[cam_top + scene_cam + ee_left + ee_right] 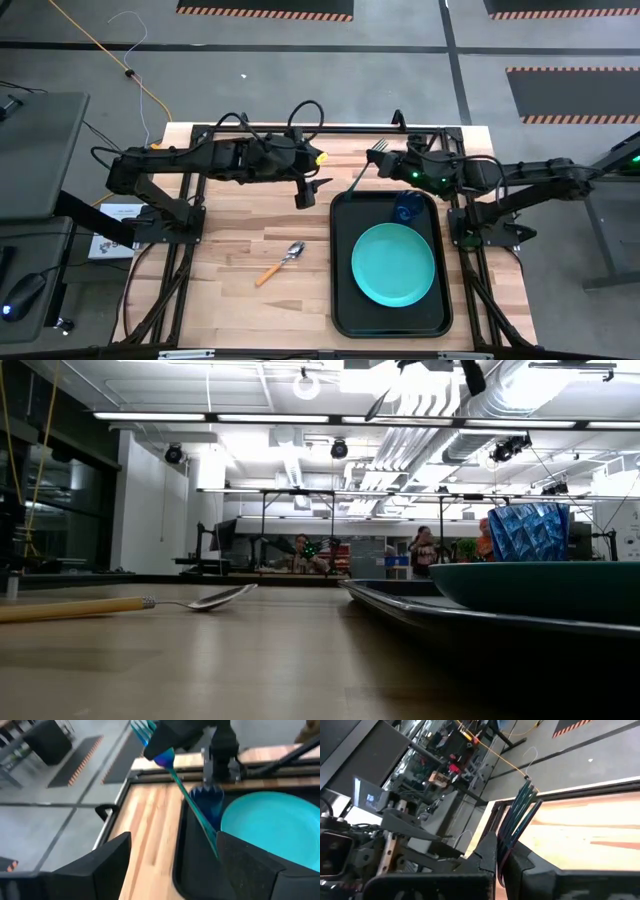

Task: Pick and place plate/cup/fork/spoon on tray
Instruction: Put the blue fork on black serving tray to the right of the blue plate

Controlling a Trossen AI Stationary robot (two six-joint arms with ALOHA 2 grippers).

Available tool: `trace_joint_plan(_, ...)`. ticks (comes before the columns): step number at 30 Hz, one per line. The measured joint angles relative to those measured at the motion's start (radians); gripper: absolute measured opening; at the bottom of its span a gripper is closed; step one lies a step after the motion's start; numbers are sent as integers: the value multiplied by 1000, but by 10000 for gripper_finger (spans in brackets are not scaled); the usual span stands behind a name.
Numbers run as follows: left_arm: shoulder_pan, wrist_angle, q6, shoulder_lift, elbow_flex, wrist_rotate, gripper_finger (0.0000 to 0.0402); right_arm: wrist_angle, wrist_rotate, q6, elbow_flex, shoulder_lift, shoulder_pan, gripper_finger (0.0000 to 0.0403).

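The right gripper (386, 158) was clamped on the fork (366, 170) above the tray's (342, 300) far-left corner, handle slanting down toward the tray, tines away. The left gripper (311, 192) hung open nearby.

The wooden table (240, 250) stood on a grey concrete floor (300, 90) crossed by dark lines. Black mats (265, 8) edged with orange-and-black stripes lay on the floor beyond it, and a yellow cable (120, 65) ran across the floor toward the table's corner. In the level view, the room behind was a bright white hall with long ceiling lights (250, 417), exposed ducts (540, 390), black metal frames (300, 520) and people (425, 550) in the distance.
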Motion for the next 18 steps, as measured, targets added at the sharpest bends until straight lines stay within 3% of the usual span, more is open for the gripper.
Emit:
trace_joint_plan(7, 0, -94, -37, 0, 0, 6, 306, 79, 0, 3, 0, 38, 0, 0)
trace_joint_plan(16, 20, -72, -104, 37, -5, 136, 306, 156, 0, -7, 0, 98, 0, 0)
trace_joint_plan(18, 21, -1, -114, 44, -37, 162, 306, 159, 0, -8, 0, 104, 5, 0)
